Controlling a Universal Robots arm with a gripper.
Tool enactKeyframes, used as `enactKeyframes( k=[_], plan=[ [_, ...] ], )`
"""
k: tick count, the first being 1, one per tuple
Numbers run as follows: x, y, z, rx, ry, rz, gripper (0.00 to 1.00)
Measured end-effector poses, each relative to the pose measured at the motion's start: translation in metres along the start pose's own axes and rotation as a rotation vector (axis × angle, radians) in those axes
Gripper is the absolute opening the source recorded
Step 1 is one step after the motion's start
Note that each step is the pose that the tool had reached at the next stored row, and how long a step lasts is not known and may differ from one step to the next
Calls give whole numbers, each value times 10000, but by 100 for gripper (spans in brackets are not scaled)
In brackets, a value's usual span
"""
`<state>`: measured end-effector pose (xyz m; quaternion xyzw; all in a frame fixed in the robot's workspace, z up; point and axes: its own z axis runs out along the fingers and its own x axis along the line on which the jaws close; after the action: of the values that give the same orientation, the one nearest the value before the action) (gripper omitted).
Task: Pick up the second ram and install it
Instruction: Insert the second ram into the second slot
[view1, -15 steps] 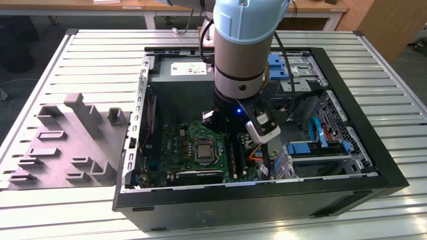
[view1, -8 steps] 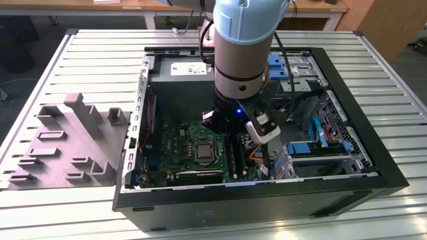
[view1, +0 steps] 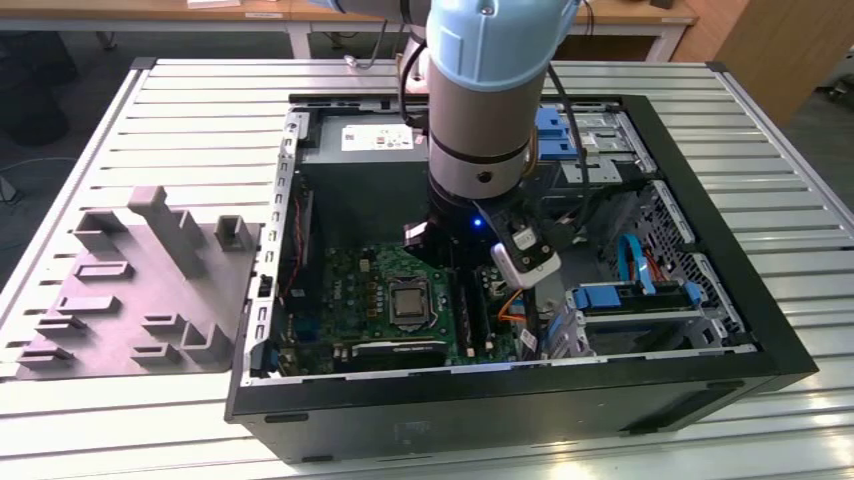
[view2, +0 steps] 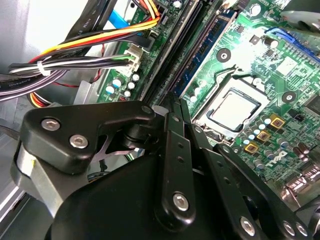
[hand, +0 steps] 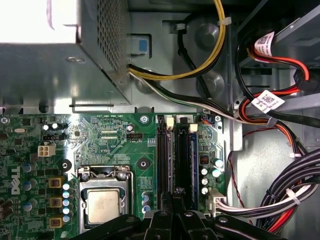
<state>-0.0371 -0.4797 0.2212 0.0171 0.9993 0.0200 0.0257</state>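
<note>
Hanging low over the motherboard (hand: 115, 135), the claw (view2: 172, 102) looks closed with nothing between its jaws that I can make out, while the ram (view2: 205, 47) stands edgewise in a slot just beside it, long axis running near-to-far.

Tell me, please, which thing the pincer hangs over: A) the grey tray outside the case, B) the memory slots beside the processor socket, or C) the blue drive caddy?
B: in the first wrist view the pincer sits right over the slots, next to the socket.
</note>
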Motion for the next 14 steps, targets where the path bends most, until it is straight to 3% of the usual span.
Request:
enactKeyframes(
  k=[14],
  plan=[
    [1, -1, 16, 1, 0, 0, 12]
  ],
)
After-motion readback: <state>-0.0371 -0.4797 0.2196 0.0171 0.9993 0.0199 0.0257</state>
